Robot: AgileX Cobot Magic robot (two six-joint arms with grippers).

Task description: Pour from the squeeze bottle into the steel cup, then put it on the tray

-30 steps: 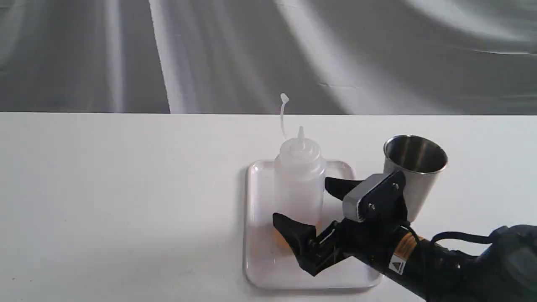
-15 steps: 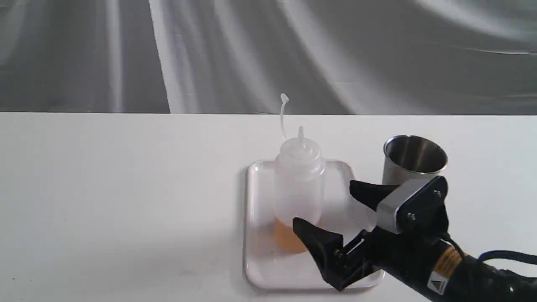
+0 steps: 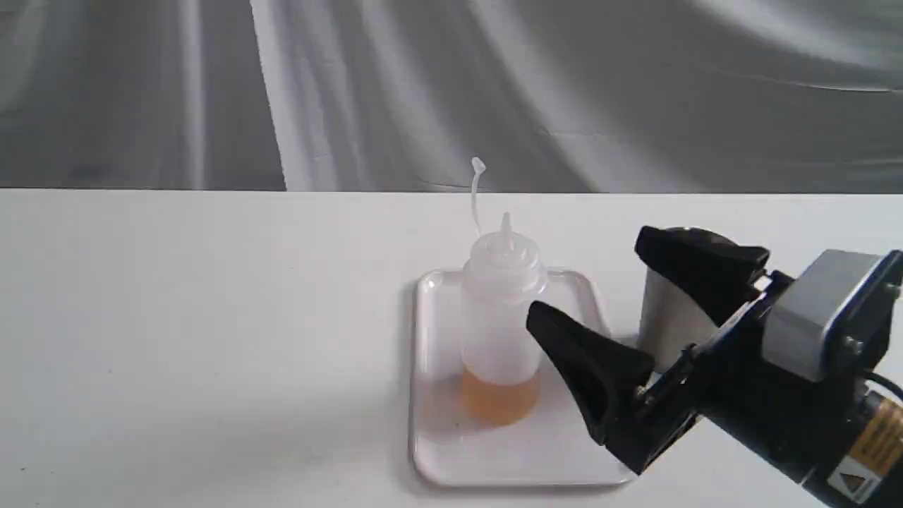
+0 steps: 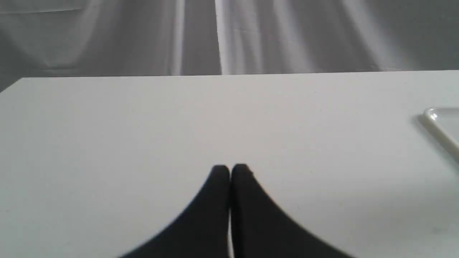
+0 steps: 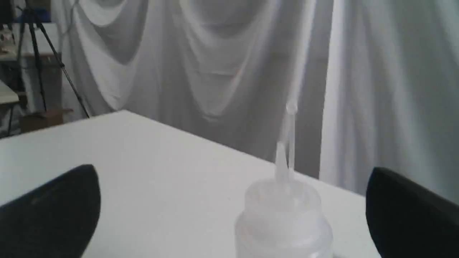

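Note:
The squeeze bottle (image 3: pixel 501 310) stands upright on the white tray (image 3: pixel 451 451), a little amber liquid in its base and its cap strap sticking up; its top fills the right wrist view as the squeeze bottle (image 5: pixel 285 211). My right gripper (image 3: pixel 589 286) hangs open just right of the bottle, clear of it, one finger in front of the steel cup (image 3: pixel 670 324), which stands on the table right of the tray. In its own view the right gripper (image 5: pixel 233 200) frames the bottle's top. My left gripper (image 4: pixel 230 170) is shut and empty over bare table, with the tray (image 4: pixel 439 122) edge far off.
The white table (image 3: pixel 211 339) spreads wide to the left of the tray. A grey draped curtain (image 3: pixel 423 92) hangs behind it. A tripod (image 5: pixel 43 46) and some furniture show past the table's end in the right wrist view.
My right gripper, open throughout, has drawn back to the right and risen away from the bottle. The bottle stays standing on the tray, its amber base now uncovered.

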